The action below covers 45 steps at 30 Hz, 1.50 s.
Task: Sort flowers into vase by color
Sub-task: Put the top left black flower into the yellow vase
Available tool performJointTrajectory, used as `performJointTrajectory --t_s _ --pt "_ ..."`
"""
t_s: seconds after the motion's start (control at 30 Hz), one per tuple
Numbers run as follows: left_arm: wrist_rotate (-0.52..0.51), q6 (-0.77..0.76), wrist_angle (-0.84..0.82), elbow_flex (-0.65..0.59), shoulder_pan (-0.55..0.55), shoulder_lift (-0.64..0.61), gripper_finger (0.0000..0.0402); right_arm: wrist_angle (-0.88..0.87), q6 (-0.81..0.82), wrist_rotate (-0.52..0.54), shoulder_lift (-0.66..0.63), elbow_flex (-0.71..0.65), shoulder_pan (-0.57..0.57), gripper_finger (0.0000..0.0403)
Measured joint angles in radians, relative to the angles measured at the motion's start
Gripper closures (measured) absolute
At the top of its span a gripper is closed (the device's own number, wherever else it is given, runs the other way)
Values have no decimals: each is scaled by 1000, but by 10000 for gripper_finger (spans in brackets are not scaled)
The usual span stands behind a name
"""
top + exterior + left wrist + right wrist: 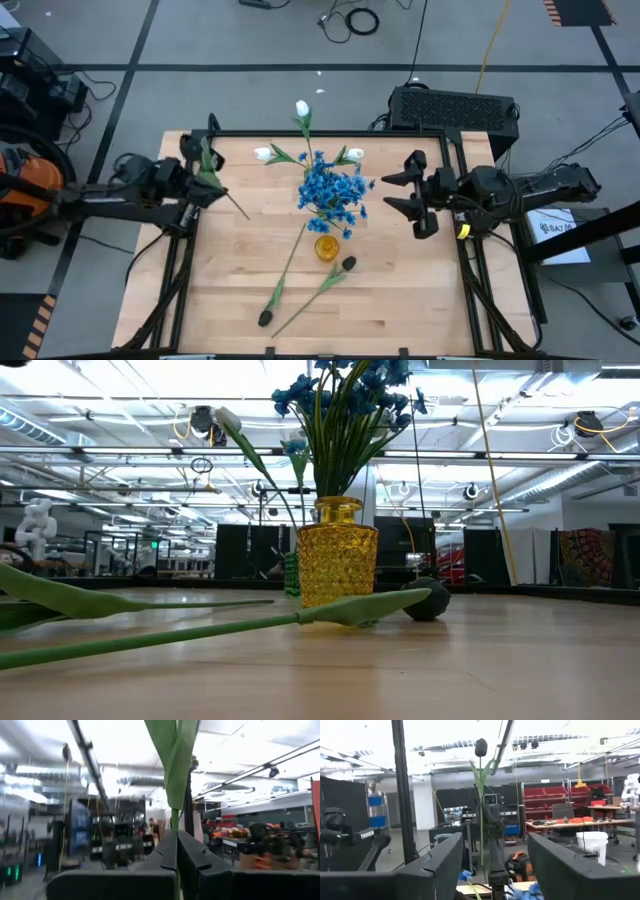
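High view: left hand (pixel 205 180) grips a dark-bud flower (pixel 213 160); keep it upright toward the vase (pixel 327 247), right hand (pixel 408 194) open

The table (pixel 400 290) at the frame's centre is pale, matt wood with fine grain. The vase (pixel 337 555) is glossy amber glass, knobbly with a pressed diamond pattern. The flowers (pixel 330 190) look like soft cloth, their leaves smooth plastic. Both grippers' fingers (pixel 437 870) are matt black plastic.
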Motion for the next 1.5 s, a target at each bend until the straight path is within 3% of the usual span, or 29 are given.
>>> performJointTrajectory --t_s 0.3,0.67,1.0,1.5 --pt "-100 133 283 25 -155 246 402 -202 -37 25 334 269 14 188" --pt "-268 343 397 87 -306 456 402 -259 -58 47 644 512 34 181" --pt "-310 424 407 119 -325 549 402 -274 -100 46 676 529 37 154" --pt "-314 462 611 120 -325 670 401 -244 -123 41 676 529 61 151"
